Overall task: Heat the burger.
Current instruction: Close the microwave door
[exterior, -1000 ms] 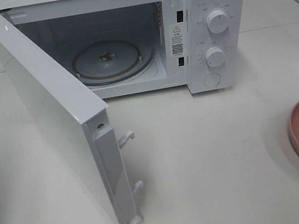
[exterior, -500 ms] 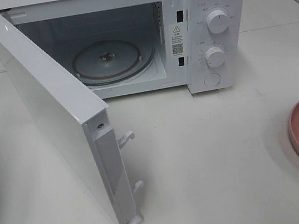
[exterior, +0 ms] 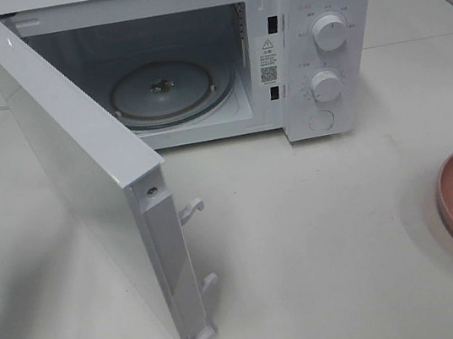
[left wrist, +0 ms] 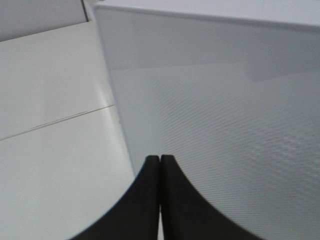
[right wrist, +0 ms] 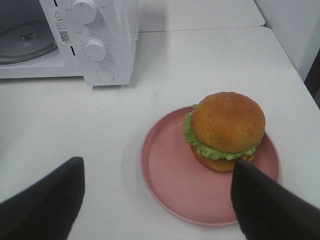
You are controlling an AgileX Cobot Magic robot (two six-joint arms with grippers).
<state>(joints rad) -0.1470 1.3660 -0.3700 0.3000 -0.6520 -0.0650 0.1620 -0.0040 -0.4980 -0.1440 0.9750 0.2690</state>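
Right wrist: glossy golden-bunned burger [right wrist: 227, 130] on round pink plate [right wrist: 170, 175], just ahead of wide-open right gripper [right wrist: 157, 200] (nearer arm; left gripper [left wrist: 160, 165] closed, empty).

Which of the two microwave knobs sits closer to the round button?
The lower knob. It sits just above the round button, while the upper knob is farther up the panel.

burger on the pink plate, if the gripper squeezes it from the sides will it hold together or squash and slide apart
The burger is stacked in layers, with lettuce ruffling out between bun halves, so a side squeeze could probably shift them apart. Its glossy bun may be slippery. It sits off-centre on the pink plate, so a push would likely slide it on the smooth surface.
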